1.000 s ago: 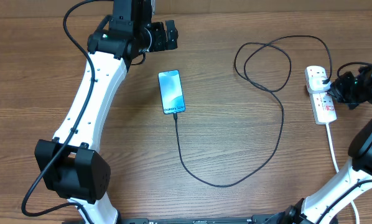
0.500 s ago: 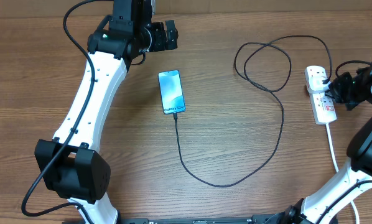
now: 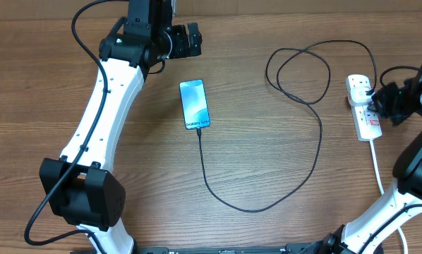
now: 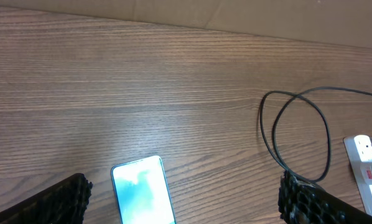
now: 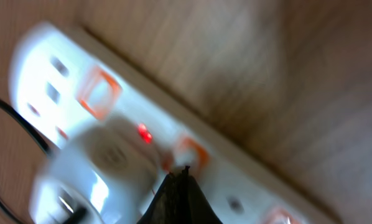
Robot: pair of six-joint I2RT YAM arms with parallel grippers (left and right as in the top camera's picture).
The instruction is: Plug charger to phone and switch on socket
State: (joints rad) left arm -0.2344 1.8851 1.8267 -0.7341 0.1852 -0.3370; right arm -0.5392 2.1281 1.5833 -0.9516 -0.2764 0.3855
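Note:
The phone (image 3: 195, 104) lies flat mid-table with its light blue screen up; it also shows in the left wrist view (image 4: 142, 198). The black charger cable (image 3: 317, 141) runs from the phone's near end in a wide loop to the white socket strip (image 3: 368, 124) at the right edge. My left gripper (image 3: 186, 40) is open and empty, raised beyond the phone (image 4: 183, 208). My right gripper (image 3: 376, 104) is shut, and its joined tips (image 5: 183, 177) rest on the strip (image 5: 248, 186) beside an orange-red switch (image 5: 190, 151). A small red light (image 5: 144, 132) glows there.
The cable coils in a double loop (image 3: 299, 70) to the left of the strip, also seen in the left wrist view (image 4: 298, 137). The strip's thick white cord (image 3: 377, 166) runs toward the front right. A pale plug body (image 5: 102, 165), blurred, sits in the strip.
My right gripper has edged a little toward the front on the strip. The left arm, the phone and the cable have not moved.

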